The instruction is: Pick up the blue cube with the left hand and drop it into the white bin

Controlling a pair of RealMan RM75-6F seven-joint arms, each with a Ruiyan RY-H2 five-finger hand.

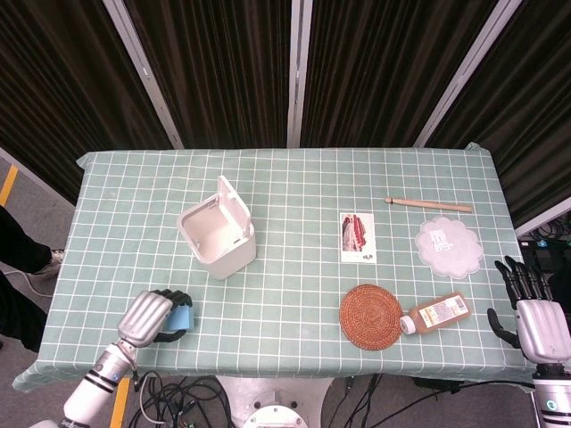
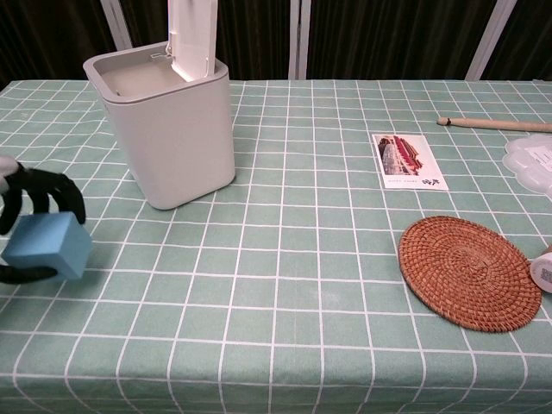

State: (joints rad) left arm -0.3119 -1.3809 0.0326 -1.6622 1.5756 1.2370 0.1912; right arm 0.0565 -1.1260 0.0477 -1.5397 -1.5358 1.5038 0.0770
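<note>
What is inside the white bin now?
The white bin, lid up, shows only bare white walls and part of its floor; its near wall hides the rest. The blue cube is outside it.

We find both views evenly and brightly lit from above, sharp throughout, without glare. Shadows are soft and short: a faint one lies under the blue cube (image 2: 47, 245) and beside the white bin (image 2: 177, 129). Dark curtains (image 1: 375, 71) stay underexposed.

Bin (image 1: 217, 235) left of centre on table (image 1: 294, 187); card (image 1: 357, 237) to its right. Mat (image 1: 369, 316) near front edge, bottle (image 1: 434, 314) touching its right. Stick (image 1: 428, 205) behind doily (image 1: 448, 244), far right.
</note>
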